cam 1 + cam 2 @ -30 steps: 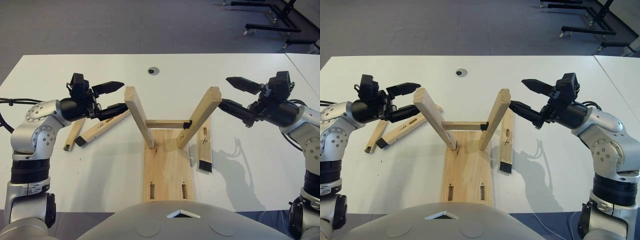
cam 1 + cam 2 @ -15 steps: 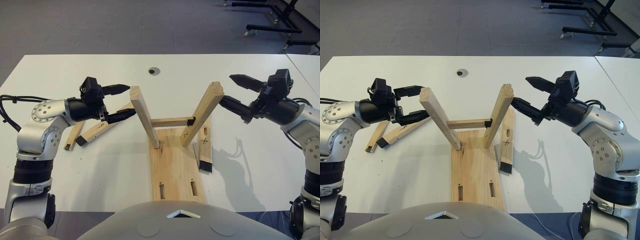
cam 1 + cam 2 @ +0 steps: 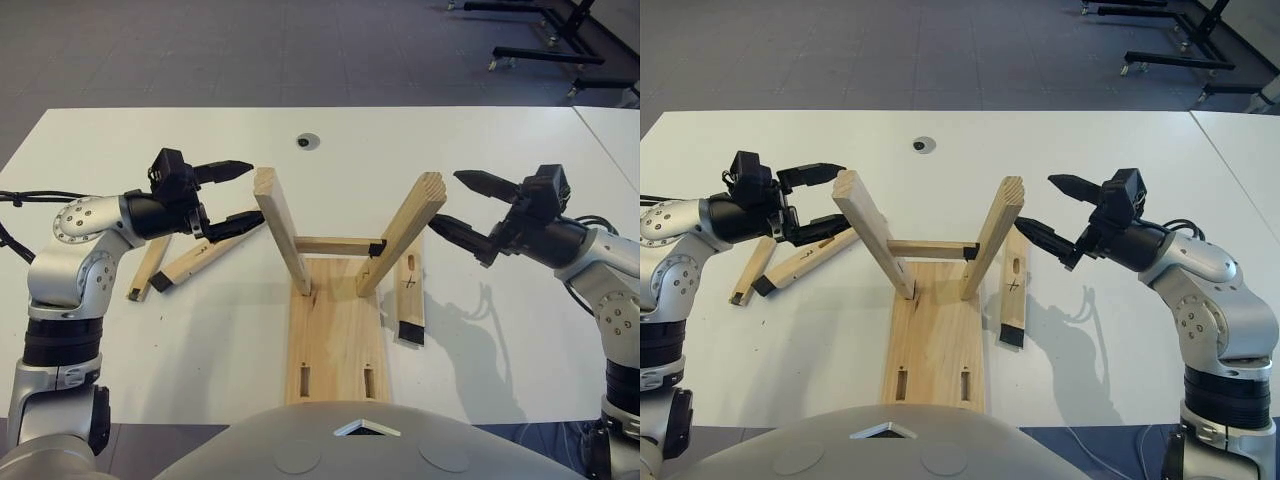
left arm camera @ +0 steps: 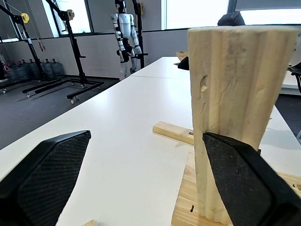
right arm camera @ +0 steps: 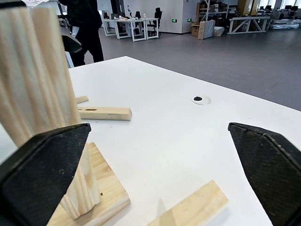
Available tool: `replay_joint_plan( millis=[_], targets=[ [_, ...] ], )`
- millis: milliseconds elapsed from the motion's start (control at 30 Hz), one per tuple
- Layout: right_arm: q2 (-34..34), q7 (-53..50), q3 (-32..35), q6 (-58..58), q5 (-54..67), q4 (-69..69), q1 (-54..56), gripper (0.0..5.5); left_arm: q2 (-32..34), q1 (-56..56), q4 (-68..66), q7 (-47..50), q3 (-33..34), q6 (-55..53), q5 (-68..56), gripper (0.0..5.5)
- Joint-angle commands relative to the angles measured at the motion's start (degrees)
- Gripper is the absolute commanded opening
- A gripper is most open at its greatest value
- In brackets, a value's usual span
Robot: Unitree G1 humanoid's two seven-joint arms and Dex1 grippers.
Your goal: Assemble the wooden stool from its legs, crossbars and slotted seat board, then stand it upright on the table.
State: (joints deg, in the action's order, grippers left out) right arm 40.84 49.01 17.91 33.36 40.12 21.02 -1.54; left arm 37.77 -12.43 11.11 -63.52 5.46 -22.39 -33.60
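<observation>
The slotted seat board (image 3: pixel 335 345) lies flat near the table's front. Two legs stand in its far slots, splayed apart: the left leg (image 3: pixel 280 232) and the right leg (image 3: pixel 402 235), joined by a crossbar (image 3: pixel 335 245). My left gripper (image 3: pixel 253 192) is open at the left leg's top, its lower finger (image 4: pixel 235 188) close against the wood (image 4: pixel 235 94). My right gripper (image 3: pixel 450 198) is open just right of the right leg's top, with that leg (image 5: pixel 42 80) beside one finger (image 5: pixel 42 165). Nothing is held.
A loose leg (image 3: pixel 410 292) lies along the board's right side. Two more wooden pieces (image 3: pixel 200 258) (image 3: pixel 148 268) lie on the table under my left arm. A small round hole (image 3: pixel 307 141) marks the far middle of the white table (image 3: pixel 500 330).
The seat board and its legs swayed right and came back. My right gripper has sunk a little beside the right leg's top. My left gripper stays at the left leg's top, still open.
</observation>
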Motion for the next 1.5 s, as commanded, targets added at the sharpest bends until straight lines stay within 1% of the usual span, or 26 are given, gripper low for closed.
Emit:
replay_joint_plan(
  millis=[33, 100, 167, 233, 300, 367, 433, 500, 567, 633, 733, 767, 833, 900, 967, 1000, 1067, 1200, 1300, 1367, 1433, 1500],
  targets=[
    [1.96, 0.57, 1.83, -1.30, -1.55, -0.22, -1.13, 5.40, 1.61, -0.43, -1.87, 0.41, 2.11, 3.33, 2.06, 4.39],
    [2.15, 0.26, 3.03, -1.66, -1.35, 0.04, -1.21, 5.40, 2.66, -0.22, -3.47, 0.70, 3.33, 4.15, 2.88, 4.39],
    [1.35, -1.55, 4.20, -2.55, -1.55, -0.42, 0.48, 5.40, 2.96, -1.22, -6.69, 3.27, 4.56, 5.75, 5.12, 4.39],
    [0.10, -4.91, 4.91, -3.43, -1.84, -0.36, 3.67, 5.40, 0.45, -4.70, -9.79, 8.82, 6.08, 7.94, 6.82, 4.39],
    [-1.57, -9.31, 5.98, -5.54, -2.09, 0.12, 8.25, 5.40, -3.53, -9.25, -10.49, 15.29, 8.12, 9.43, 6.02, 4.39],
    [-3.32, -16.22, 8.68, -4.93, 1.66, 0.17, 16.55, 5.40, -6.83, -14.01, -9.58, 22.01, 9.41, 7.73, 4.54, 4.39],
    [-4.35, -22.77, 8.72, -2.18, 6.80, 3.27, 24.94, 5.40, -10.24, -17.74, -3.89, 26.85, 9.82, 2.27, -2.02, 4.39],
    [-6.76, -29.02, 5.43, 0.37, 11.24, 7.67, 31.51, 5.40, -12.71, -19.46, 3.94, 30.12, 9.06, -3.84, -10.86, 4.39],
    [-9.47, -33.53, 1.63, 2.07, 14.34, 11.24, 35.28, 5.40, -13.67, -19.70, 10.06, 32.60, 8.43, -9.03, -18.70, 4.39],
    [-11.22, -35.59, -1.83, 3.11, 15.77, 13.35, 37.05, 5.40, -13.23, -19.19, 13.71, 34.34, 8.33, -13.21, -24.83, 4.39],
    [-12.48, -36.76, -4.08, 3.95, 17.83, 14.03, 37.63, 5.40, -11.78, -19.26, 15.99, 37.66, 9.08, -18.45, -33.24, 4.39],
    [-12.79, -36.79, -4.58, 4.32, 18.85, 14.38, 36.84, 5.40, -11.45, -18.69, 16.59, 38.29, 8.78, -19.82, -34.97, 4.39],
    [-11.60, -32.44, -8.78, 6.22, 18.87, 15.77, 29.39, 5.40, -11.84, -13.59, 17.79, 38.82, 4.60, -22.95, -35.48, 4.39],
    [-8.72, -26.74, -16.33, 6.73, 13.14, 14.78, 20.35, 5.40, -11.94, -6.48, 18.32, 37.29, -0.91, -24.88, -33.36, 4.39],
    [-5.38, -22.26, -23.86, 5.19, 5.30, 11.99, 14.51, 5.40, -11.62, -2.13, 16.23, 35.86, -6.59, -25.43, -28.71, 4.39],
    [-4.45, -20.84, -26.15, 3.81, 1.91, 10.62, 12.32, 5.40, -11.38, -1.10, 14.39, 35.12, -9.40, -25.18, -25.94, 4.39],
    [-5.38, -19.62, -25.76, 1.39, 0.55, 8.78, 10.58, 5.40, -11.55, 0.18, 11.66, 33.92, -12.40, -23.25, -21.73, 4.39],
    [-8.28, -20.82, -22.87, -0.75, 2.06, 8.60, 12.93, 5.40, -11.79, -0.80, 11.85, 32.39, -12.29, -21.06, -21.45, 4.39],
    [-10.98, -23.12, -21.13, -0.60, 4.35, 10.28, 15.53, 5.40, -12.43, -3.15, 12.18, 32.12, -11.01, -20.06, -22.32, 4.39],
    [-11.99, -24.34, -18.42, -0.30, 8.30, 12.13, 17.18, 5.40, -13.34, -4.53, 12.54, 31.53, -8.40, -19.22, -25.57, 4.39],
    [-12.29, -25.77, -15.10, -0.22, 11.87, 13.84, 19.28, 5.40, -14.46, -5.58, 12.34, 30.01, -3.02, -18.67, -34.51, 4.39],
    [-12.13, -27.05, -11.13, -0.13, 16.29, 14.83, 21.16, 5.40, -14.16, -6.81, 11.31, 29.46, 1.32, -18.21, -39.78, 4.39]
  ],
)
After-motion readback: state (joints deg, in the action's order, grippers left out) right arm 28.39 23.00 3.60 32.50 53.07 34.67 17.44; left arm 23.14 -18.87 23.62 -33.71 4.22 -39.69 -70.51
